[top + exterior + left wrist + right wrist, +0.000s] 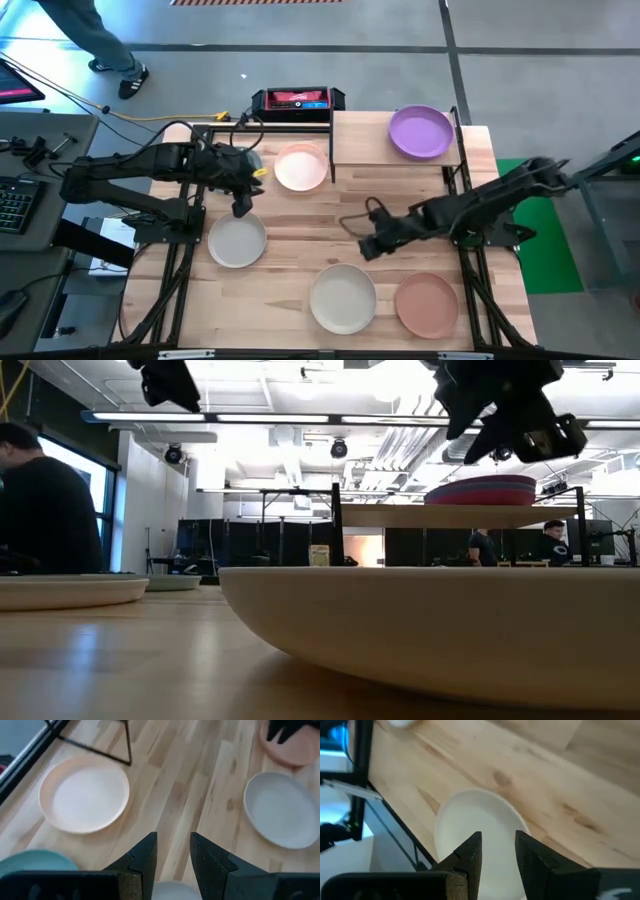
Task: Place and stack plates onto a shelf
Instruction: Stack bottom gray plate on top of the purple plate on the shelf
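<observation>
**High view: two empty grippers, five plates waiting on the table**

Nearest the front edge lie the cream plate [343,297] and, just beside it, the salmon-brown plate [426,304]. The right gripper [371,246] hangs just behind the cream plate, toward its far-right rim; in the right wrist view its fingers [470,854] stand a narrow gap apart with nothing between them, the plate's rim showing past them.

Farther back on the left, the left gripper [241,206] hovers over the far edge of the grey plate [237,241], fingers likewise slightly parted and empty. The pale pink plate [301,166] lies beyond it, with a teal plate [35,862] close by in the left wrist view.

At the far right stands the shelf [359,137], carrying the purple plate [420,131], which tops a small stack in the low view.

Judging by position, the right arm is nearer both the cream plate and the shelf. A round plate offers no long axis, so the grasp would turn on closing over the near rim.
</observation>
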### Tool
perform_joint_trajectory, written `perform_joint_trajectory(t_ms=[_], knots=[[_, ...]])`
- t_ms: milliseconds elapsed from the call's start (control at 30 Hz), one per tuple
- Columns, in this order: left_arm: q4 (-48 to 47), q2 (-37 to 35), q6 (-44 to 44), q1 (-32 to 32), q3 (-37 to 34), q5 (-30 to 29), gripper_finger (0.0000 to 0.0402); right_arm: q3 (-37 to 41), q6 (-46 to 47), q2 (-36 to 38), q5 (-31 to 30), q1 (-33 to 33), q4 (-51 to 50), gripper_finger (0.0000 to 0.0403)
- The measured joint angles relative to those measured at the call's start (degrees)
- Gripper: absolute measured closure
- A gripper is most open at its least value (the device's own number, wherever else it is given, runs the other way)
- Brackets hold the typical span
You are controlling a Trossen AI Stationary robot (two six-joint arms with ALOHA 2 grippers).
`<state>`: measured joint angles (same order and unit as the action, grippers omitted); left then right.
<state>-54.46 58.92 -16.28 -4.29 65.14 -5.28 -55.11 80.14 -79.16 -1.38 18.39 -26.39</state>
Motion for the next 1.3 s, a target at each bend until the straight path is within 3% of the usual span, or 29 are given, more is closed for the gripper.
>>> perform_joint_trajectory(t_ms=[433, 1300], knots=[[-1.4, 0.0, -0.1, 0.0, 0.0, 0.0, 0.0296, 0.0, 2.4, -10.2, 0.1, 4.6, 4.4, 0.0304], [-1.4, 0.0, -1.0, 0.0, 0.0, -0.1, 0.0296, 0.0, 1.9, -15.7, 2.0, 6.0, 4.0, 0.0305]])
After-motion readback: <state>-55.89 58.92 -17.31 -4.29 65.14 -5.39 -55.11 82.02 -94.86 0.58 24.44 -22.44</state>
